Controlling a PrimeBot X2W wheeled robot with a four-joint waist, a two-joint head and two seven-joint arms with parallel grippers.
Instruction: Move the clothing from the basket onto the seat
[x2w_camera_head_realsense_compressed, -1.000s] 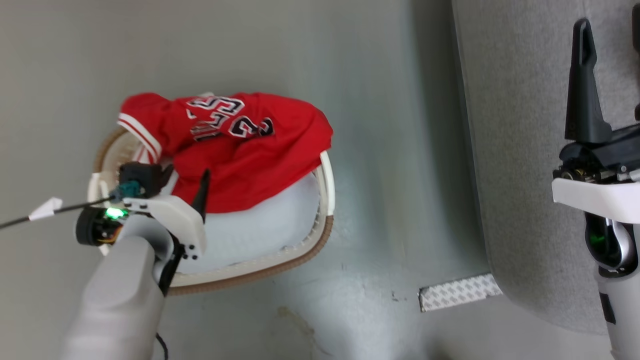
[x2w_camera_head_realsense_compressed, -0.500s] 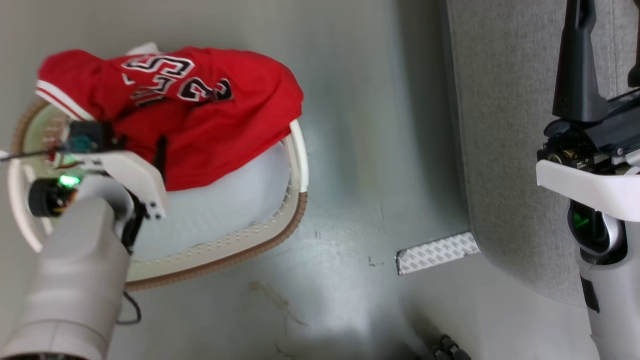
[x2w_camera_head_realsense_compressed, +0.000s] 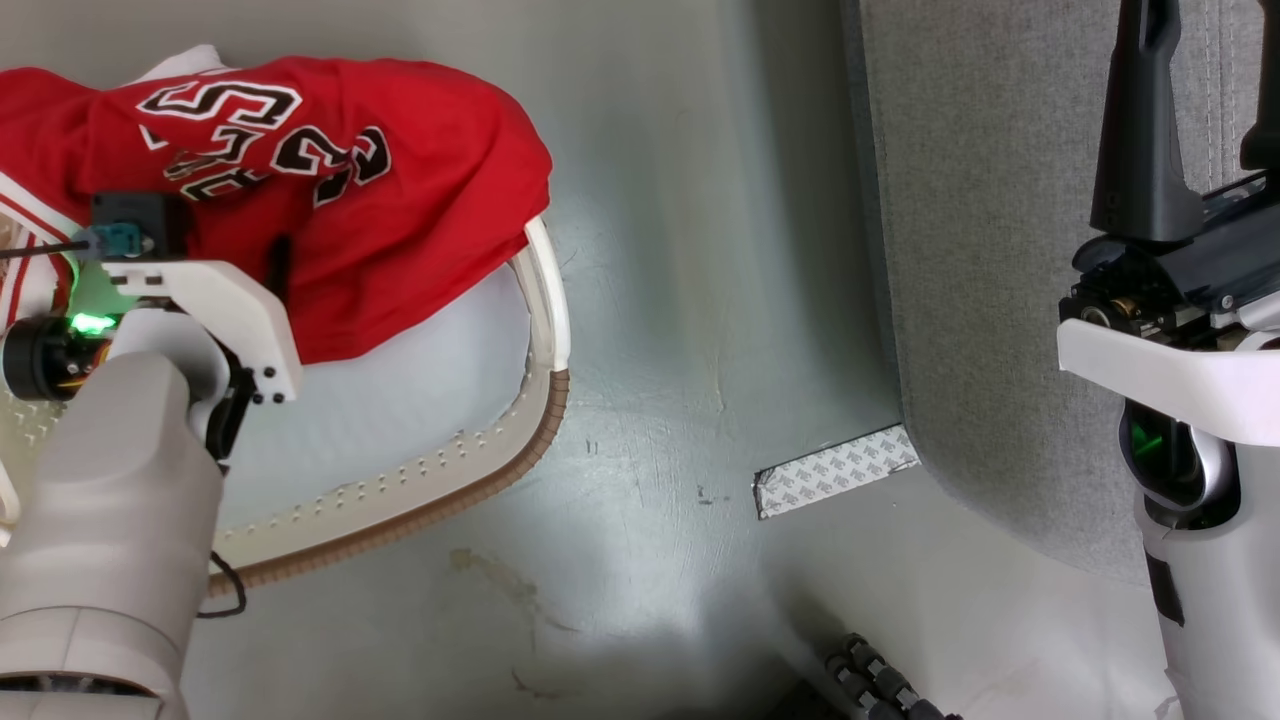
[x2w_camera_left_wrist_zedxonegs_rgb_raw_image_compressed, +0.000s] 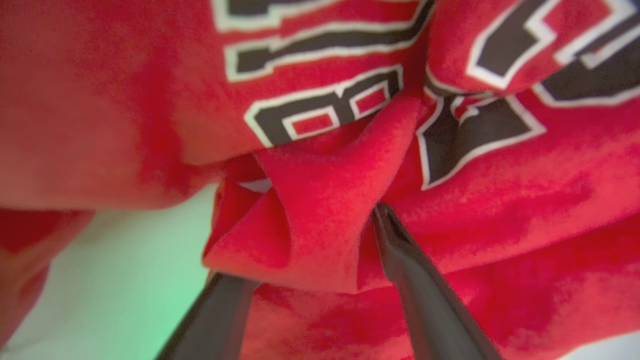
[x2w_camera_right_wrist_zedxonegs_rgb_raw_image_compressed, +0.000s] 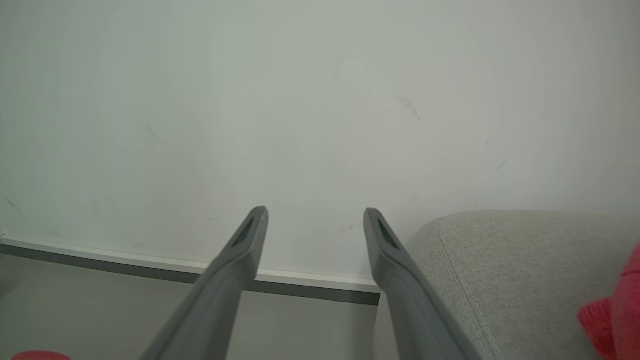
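- Left pincer (x2w_camera_left_wrist_zedxonegs_rgb_raw_image_compressed: 305, 245) stands wide, down in the basket. Its dark fingers (x2w_camera_left_wrist_zedxonegs_rgb_raw_image_compressed: 415, 300) straddle a raised fold of the red jersey (x2w_camera_left_wrist_zedxonegs_rgb_raw_image_compressed: 320, 150). Cloth sits between the jaws, but we see no pinch, so nothing is held.
- We judge this fold is chosen because it sticks up from the heap and is easy to bite without catching the layer below.
- Red jersey lies crumpled in the basket (x2w_camera_head_realsense_compressed: 548, 300), lettering and number up. One side drapes over the rim, and striped trim shows at the head view's left edge.
- A white sheet (x2w_camera_head_realsense_compressed: 400, 390) lies flat under it in the basket. It is not ours to move, so the bite should stay shallow.
- Basket sits on the grey-green floor (x2w_camera_head_realsense_compressed: 680, 330), well apart from the seat (x2w_camera_head_realsense_compressed: 980, 250) on the robot's right.
- Right pincer (x2w_camera_right_wrist_zedxonegs_rgb_raw_image_compressed: 315, 215) is wide and empty, held up just beside the seat's rounded edge and aimed at the wall (x2w_camera_right_wrist_zedxonegs_rgb_raw_image_compressed: 300, 100). We judge it is parked clear of the left arm's carry path.
- A bit of red cloth (x2w_camera_right_wrist_zedxonegs_rgb_raw_image_compressed: 615, 310) shows by the seat in the right wrist view. We cannot tell what it is.
- Step in hand: close on the fold, then lift and cross to the seat.
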